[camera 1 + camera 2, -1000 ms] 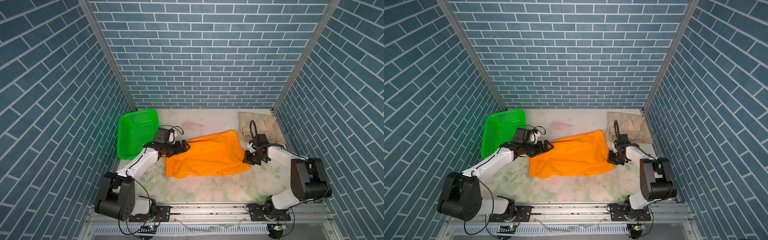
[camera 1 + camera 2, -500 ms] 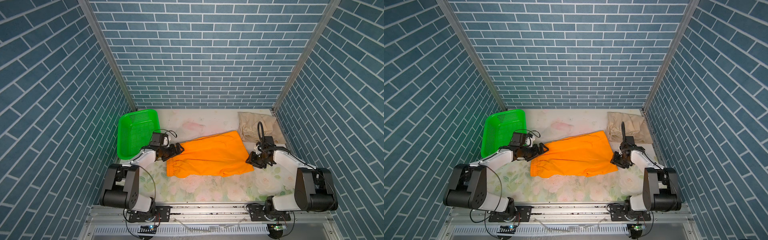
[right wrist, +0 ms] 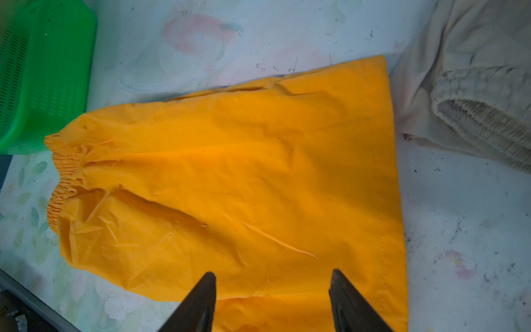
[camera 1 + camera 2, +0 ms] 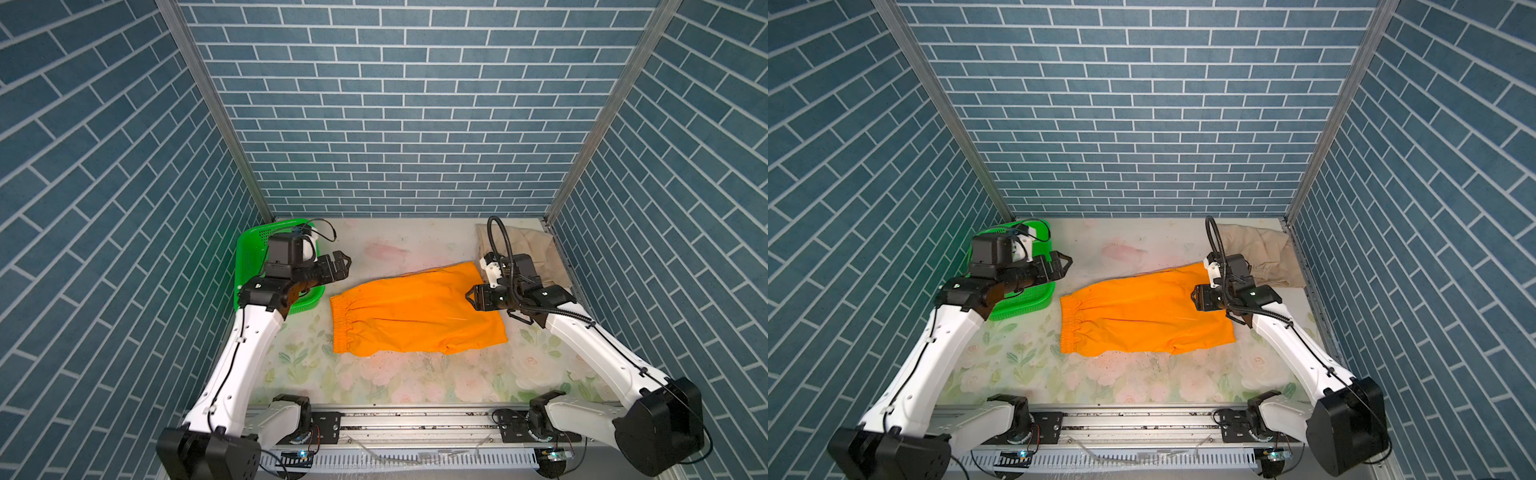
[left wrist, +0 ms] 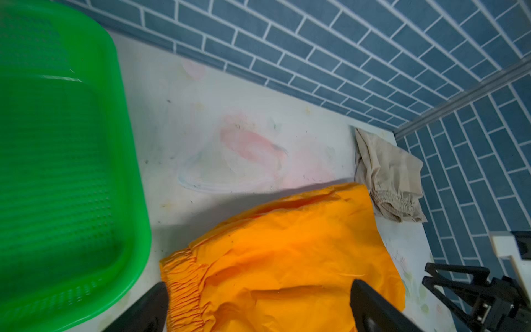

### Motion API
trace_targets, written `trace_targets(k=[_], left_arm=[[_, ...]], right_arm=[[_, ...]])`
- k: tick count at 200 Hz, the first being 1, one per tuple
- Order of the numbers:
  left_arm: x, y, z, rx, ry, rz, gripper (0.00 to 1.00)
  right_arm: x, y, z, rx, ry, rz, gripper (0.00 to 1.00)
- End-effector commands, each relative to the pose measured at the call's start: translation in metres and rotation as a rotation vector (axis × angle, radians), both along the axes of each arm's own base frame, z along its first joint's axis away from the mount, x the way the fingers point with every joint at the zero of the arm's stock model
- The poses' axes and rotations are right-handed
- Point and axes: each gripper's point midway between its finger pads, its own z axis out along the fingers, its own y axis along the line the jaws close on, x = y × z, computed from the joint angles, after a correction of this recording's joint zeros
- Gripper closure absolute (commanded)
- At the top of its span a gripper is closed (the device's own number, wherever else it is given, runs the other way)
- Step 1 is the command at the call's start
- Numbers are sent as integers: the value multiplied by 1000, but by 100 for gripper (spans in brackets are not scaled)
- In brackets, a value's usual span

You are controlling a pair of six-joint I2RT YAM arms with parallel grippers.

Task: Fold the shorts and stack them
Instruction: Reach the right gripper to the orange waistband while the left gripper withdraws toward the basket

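1. The orange shorts (image 4: 415,313) (image 4: 1144,311) lie spread flat in the middle of the table (image 4: 374,386), in both top views. Their gathered waistband (image 3: 61,175) points to my left side and the leg hems to my right.
2. The beige shorts (image 4: 530,251) (image 4: 1264,253) sit rumpled in the far right corner against the side wall. Their elastic waistband (image 3: 482,120) shows in my right wrist view.
3. The far right corner of the orange shorts comes just beside the beige shorts (image 5: 390,175). I cannot tell whether the two cloths touch, and neither lies on the other.
4. My right gripper (image 4: 469,297) (image 3: 272,274) hangs over the hem end of the orange shorts. Its jaws are spread apart with nothing between them, and the cloth lies flat under the black fingers (image 3: 201,301).
5. My left gripper (image 4: 338,266) (image 5: 258,290) is lifted off the table, between the basket and the waistband end of the orange shorts. Its jaws stand wide apart and hold nothing.
6. The green basket (image 4: 249,259) (image 4: 1027,299) stands in the far left corner, partly hidden by my left arm in both top views. It is near the orange waistband but apart from it (image 5: 71,172).
7. Blue brick-pattern walls (image 4: 395,124) close in the table on three sides.
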Motion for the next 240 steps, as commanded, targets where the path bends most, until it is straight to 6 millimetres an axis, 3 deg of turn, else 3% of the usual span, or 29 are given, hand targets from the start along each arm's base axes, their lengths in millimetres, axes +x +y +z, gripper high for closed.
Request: trace_targets(k=[1, 22, 58, 101, 124, 146, 173, 203, 205, 215, 240], left_arm=[[-30, 29, -36, 95, 167, 71, 0], [-39, 42, -34, 101, 177, 122, 0], [-53, 86, -14, 31, 163, 279, 0], [-58, 125, -9, 27, 138, 416, 0], [-56, 133, -19, -22, 159, 428, 0], [-55, 134, -26, -96, 170, 407, 0], [-61, 144, -28, -121, 166, 432, 0], [-63, 147, -30, -132, 172, 429, 0], [-63, 147, -30, -133, 174, 426, 0], [-62, 145, -31, -146, 178, 416, 0], [-62, 143, -33, -158, 174, 412, 0]], right_arm=[[-16, 22, -33, -54, 67, 60, 34], [-48, 83, -44, -170, -27, 344, 33], [-99, 187, -33, -225, -328, 741, 28], [-132, 298, -47, -313, -596, 1014, 22], [-144, 338, -55, -333, -679, 1087, 21], [-143, 360, -68, -389, -733, 1113, 20], [-132, 371, -87, -495, -744, 1130, 18], [-117, 371, -93, -586, -768, 1117, 18], [-116, 369, -107, -611, -752, 1127, 18], [-113, 366, -113, -642, -745, 1129, 19], [-107, 359, -123, -678, -721, 1127, 27]])
